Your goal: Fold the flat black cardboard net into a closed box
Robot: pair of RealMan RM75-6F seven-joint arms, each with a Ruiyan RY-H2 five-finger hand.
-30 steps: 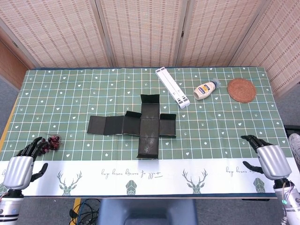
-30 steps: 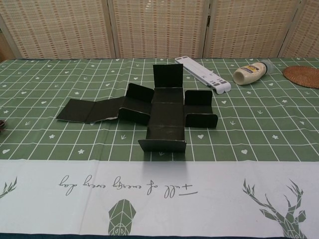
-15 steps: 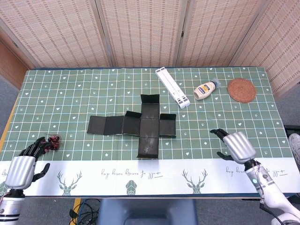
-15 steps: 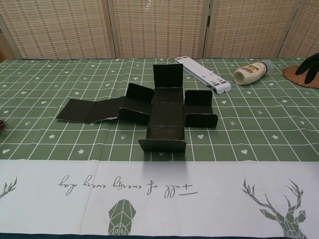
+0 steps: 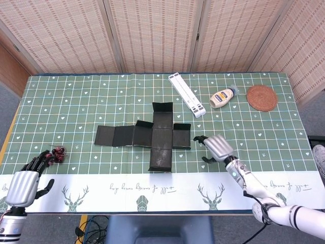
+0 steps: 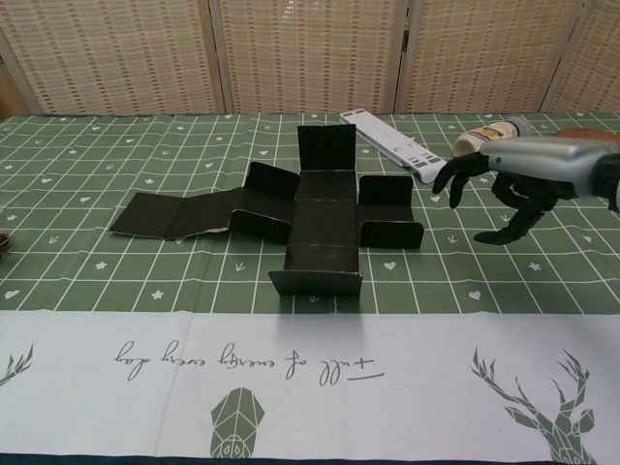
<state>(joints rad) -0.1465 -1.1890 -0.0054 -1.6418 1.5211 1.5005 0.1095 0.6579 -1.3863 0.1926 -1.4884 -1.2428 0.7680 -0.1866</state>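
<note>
Your right hand [image 5: 216,148] hovers empty, fingers spread, just beside the right flap of the black cardboard net [image 5: 152,136], which lies mid-desk unfolded. You're at the approach step; next, hook that flap and raise it. Left hand [image 5: 25,183] idles, empty.

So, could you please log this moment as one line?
phase: approach | right hand: open, beside cardboard net, not touching | left hand: open, idle at table edge | net: unfolded, flaps partly raised
</note>
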